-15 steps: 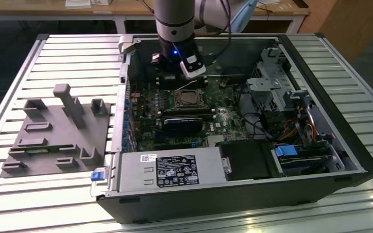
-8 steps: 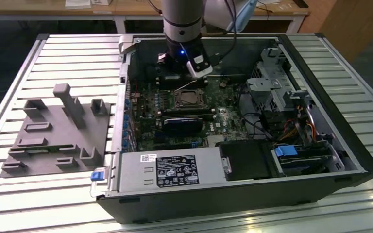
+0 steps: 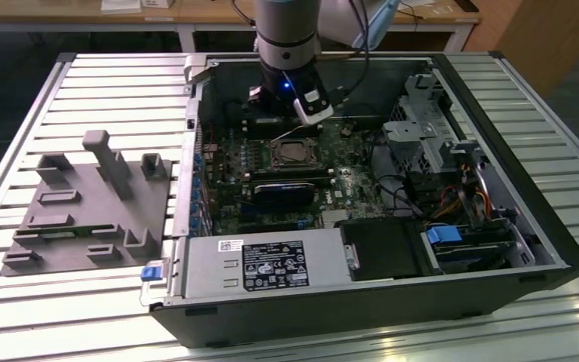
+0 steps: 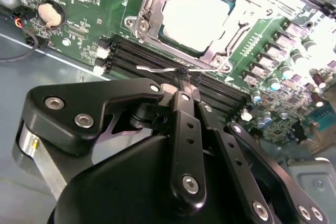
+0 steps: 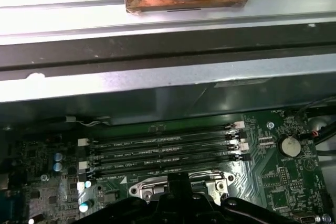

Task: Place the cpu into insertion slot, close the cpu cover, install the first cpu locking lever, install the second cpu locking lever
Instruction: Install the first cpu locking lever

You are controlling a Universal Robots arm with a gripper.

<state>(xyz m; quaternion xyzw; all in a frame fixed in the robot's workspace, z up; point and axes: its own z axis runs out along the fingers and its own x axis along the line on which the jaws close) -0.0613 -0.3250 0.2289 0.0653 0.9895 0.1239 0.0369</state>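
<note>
The cpu (image 4: pixel 197 17) lies flat in the insertion slot (image 4: pixel 140 25) on the green motherboard (image 3: pixel 355 181), its silver top bright. The cpu cover (image 4: pixel 153 1) is down, framing the chip. A thin wire locking lever (image 4: pixel 155 70) runs along the socket's edge beside the memory slots. In the second wrist view my gripper (image 4: pixel 188 80) is shut, its black fingertips (image 4: pixel 182 80) pinched on that wire. From the exterior view my gripper (image 3: pixel 292 130) hangs just behind the cpu (image 3: pixel 292 153) inside the case. The socket's metal rim (image 5: pixel 139 186) peeks out past my gripper (image 5: pixel 181 183).
Long black memory slots (image 5: pixel 163 153) lie close to the socket. A coin battery (image 4: pixel 47 13) sits on the board. The case holds a dark card (image 3: pixel 281 192), power supply (image 3: pixel 259 264) and drive cage (image 3: pixel 421 124). A grey fixture (image 3: pixel 88 204) stands at the exterior view's left.
</note>
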